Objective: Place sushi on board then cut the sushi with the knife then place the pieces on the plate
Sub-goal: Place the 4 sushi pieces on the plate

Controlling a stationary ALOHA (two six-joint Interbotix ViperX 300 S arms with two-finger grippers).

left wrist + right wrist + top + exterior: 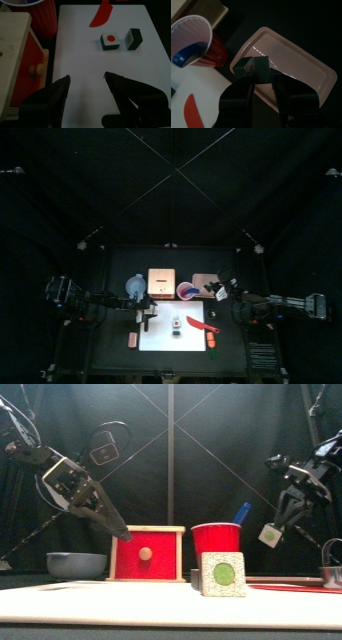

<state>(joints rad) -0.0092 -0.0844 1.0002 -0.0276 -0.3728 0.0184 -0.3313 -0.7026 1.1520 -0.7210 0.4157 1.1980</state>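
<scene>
- The right claw [258, 75] is clamped on one sushi piece [256, 65] and hangs above the pink tray [301, 65], which sits just beside the red cup [194, 35]
- The step in hand looks to be setting this piece on the tray; in the front view the piece is well clear of the surface, so a slow, straight descent seems right
- It should aim for the flat middle of the tray, away from the raised rim, and part its jaws only once the piece touches or nearly touches, so the piece does not tip or roll
- A straight lift afterwards would avoid dragging the piece
- The left claw [87, 77] hovers empty, jaws apart, over the white board [80, 55], where two more pieces [110, 40] lie side by side near the red knife [101, 14]; it would do well to hold off so the arms do not crowd
</scene>
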